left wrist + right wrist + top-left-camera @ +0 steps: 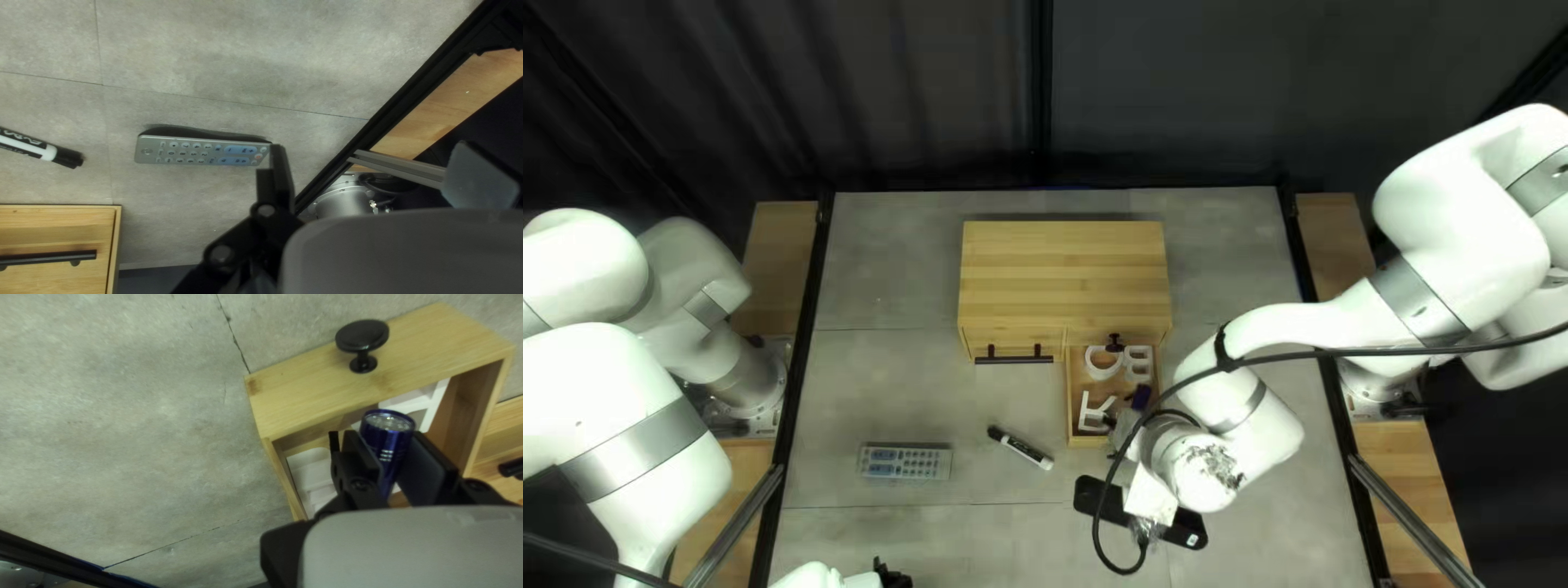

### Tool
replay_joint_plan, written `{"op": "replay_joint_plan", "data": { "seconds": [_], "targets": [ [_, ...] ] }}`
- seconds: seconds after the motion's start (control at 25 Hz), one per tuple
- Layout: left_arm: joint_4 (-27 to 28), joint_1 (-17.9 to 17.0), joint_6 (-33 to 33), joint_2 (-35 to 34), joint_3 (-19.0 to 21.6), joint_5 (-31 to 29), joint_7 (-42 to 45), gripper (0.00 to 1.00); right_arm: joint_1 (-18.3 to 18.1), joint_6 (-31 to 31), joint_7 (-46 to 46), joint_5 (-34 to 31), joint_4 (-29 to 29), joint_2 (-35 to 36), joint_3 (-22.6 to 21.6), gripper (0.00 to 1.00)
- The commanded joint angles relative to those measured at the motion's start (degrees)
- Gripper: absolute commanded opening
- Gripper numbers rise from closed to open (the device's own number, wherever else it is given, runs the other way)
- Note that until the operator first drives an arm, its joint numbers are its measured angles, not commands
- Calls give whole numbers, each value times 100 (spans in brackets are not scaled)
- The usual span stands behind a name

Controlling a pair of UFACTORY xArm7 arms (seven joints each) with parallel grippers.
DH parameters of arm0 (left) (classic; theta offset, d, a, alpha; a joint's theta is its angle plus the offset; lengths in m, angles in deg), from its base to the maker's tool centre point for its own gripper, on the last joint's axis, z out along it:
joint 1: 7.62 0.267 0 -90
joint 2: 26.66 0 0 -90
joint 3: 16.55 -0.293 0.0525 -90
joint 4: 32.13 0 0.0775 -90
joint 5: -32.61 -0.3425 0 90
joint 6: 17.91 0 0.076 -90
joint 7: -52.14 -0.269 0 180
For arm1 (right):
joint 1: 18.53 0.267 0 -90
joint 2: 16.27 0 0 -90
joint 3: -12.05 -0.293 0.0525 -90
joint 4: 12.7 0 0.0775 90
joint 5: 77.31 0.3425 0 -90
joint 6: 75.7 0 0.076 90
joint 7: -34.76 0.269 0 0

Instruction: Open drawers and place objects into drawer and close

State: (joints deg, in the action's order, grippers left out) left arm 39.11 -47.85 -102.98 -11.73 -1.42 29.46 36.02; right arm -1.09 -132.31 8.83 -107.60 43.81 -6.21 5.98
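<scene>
Operator, your right gripper (1128, 406) is closed on a blue cylinder (388, 449) at the right edge of the open drawer (321, 394), which holds white letters (1085, 416). Your left gripper's (893, 576) jaws stand wide. Remote (906, 463) lies near the worktop's (958, 544) left edge.

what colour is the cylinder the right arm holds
The cylinder is dark blue, clearest in the right wrist view.

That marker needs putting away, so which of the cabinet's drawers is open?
The pulled-out drawer at the right of the cabinet in the top left view, with white letters inside; the left drawer, with the black bar handle, is closed.
</scene>
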Motion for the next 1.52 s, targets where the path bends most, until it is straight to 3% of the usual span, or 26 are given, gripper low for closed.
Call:
{"op": "replay_joint_plan", "data": {
  "seconds": [0.04,0.16,0.2,0.24,0.28,0.44,0.76,0.96,1.24,1.52],
  "targets": [
    [0,0,0,0,0,0,0,100,-73,13,3,5,-13,-7,68,1],
    [0,0,0,0,0,0,0,100,-104,29,87,48,4,40,100,3],
    [0,0,0,0,0,0,0,100,-115,74,128,51,-41,34,111,9],
    [0,0,0,0,0,0,0,100,-118,90,147,57,-57,31,114,65],
    [0,0,0,0,0,0,0,100,-134,163,187,51,-141,6,128,100],
    [0,0,0,0,0,0,0,100,-183,324,274,77,-346,-116,165,100],
    [0,0,0,0,0,0,0,100,-76,-59,494,192,-80,-141,93,100],
    [0,0,0,0,0,0,0,100,86,-574,506,401,333,-8,-56,100],
    [0,0,0,0,0,0,0,100,493,-1392,-294,639,1103,506,-512,100],
    [0,0,0,0,0,0,0,100,1162,-2637,-414,516,2320,1447,-839,100]
  ]
}}
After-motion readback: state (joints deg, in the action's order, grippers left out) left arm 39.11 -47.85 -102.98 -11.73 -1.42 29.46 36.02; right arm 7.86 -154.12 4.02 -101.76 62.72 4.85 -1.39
